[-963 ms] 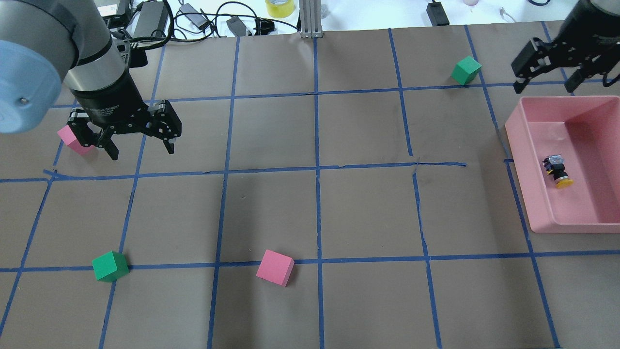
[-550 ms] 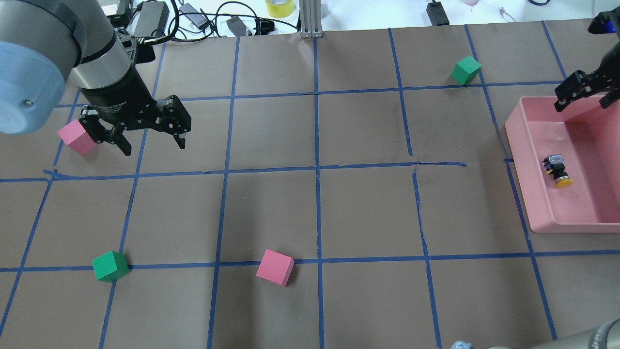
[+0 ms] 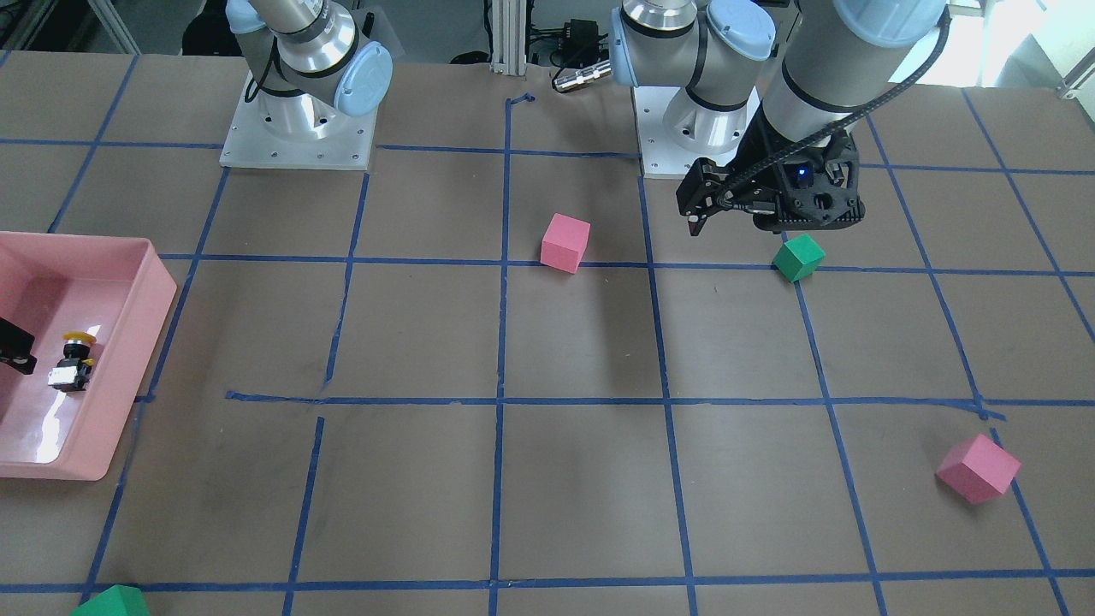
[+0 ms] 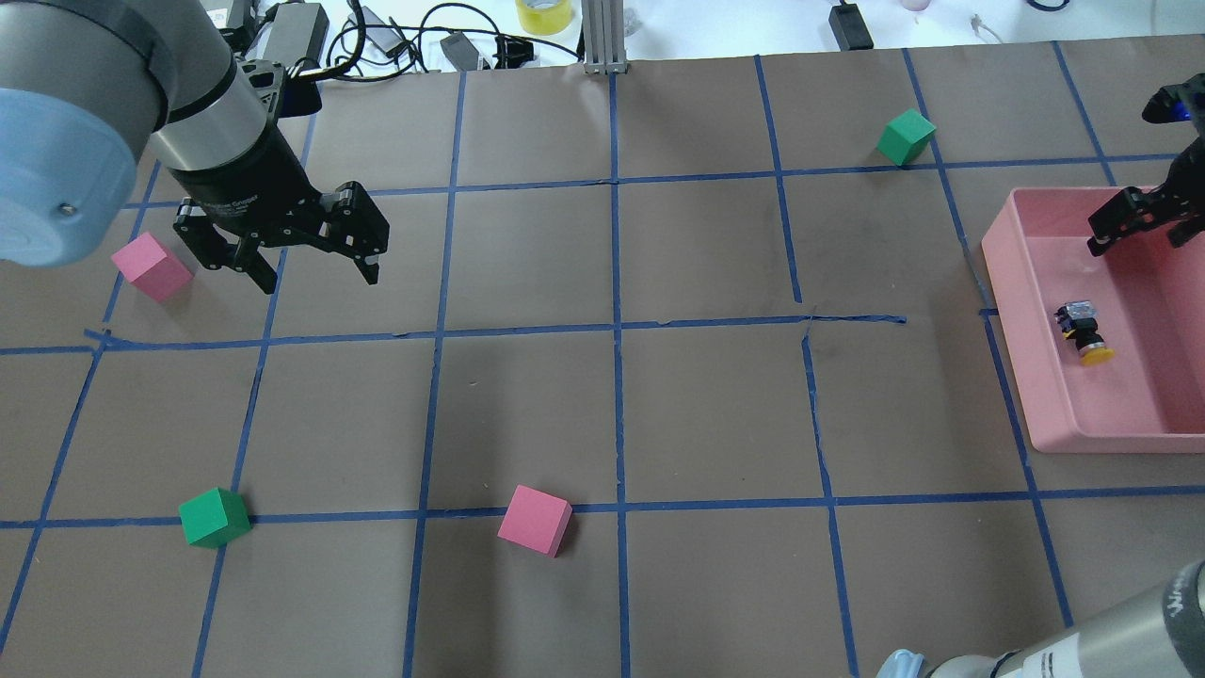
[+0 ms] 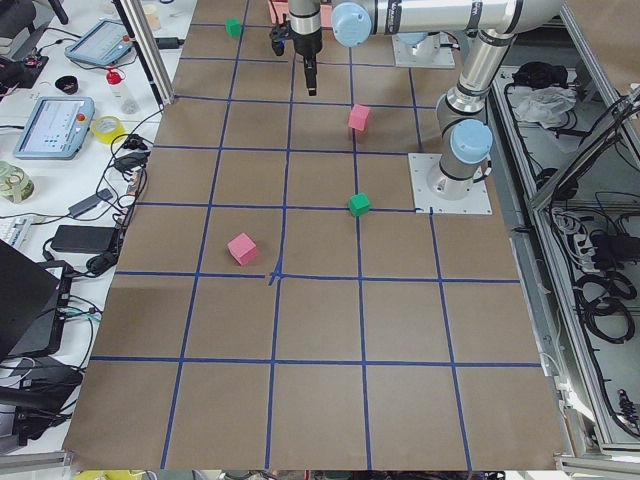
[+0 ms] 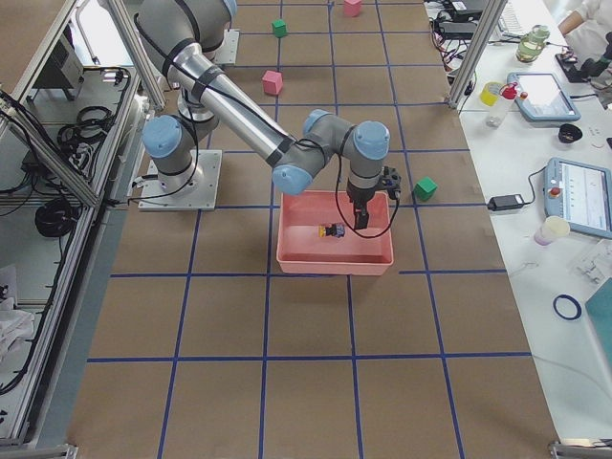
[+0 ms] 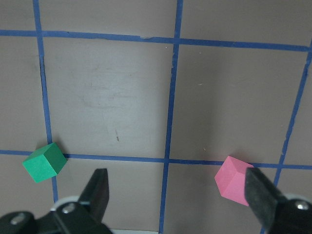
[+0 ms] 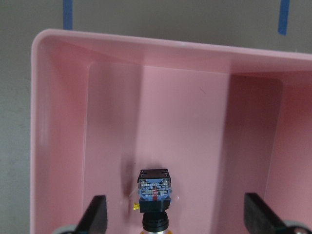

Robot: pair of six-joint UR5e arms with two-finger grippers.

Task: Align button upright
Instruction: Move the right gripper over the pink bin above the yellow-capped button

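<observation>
The button (image 4: pixel 1084 332) lies on its side on the floor of the pink bin (image 4: pixel 1004 273), yellow cap toward the robot, grey-white base away. It also shows in the front view (image 3: pixel 73 359) and in the right wrist view (image 8: pixel 155 192), base end up. My right gripper (image 4: pixel 1137 235) is open and empty, hanging over the bin's far part, above and just beyond the button; in its wrist view (image 8: pixel 176 214) the fingers straddle the button. My left gripper (image 4: pixel 320 273) is open and empty above the table's left side (image 7: pixel 178 195).
Foam cubes lie on the taped brown table: pink (image 4: pixel 151 268) just left of the left gripper, green (image 4: pixel 214 517), pink (image 4: pixel 535 519) and green (image 4: pixel 906 137). The bin's walls (image 8: pixel 58 122) surround the button. Cables and gear lie beyond the far edge.
My right gripper has moved from beyond the bin's far rim to over the bin, toward the button. My left gripper has moved right, away from the pink cube. The button has not moved.
</observation>
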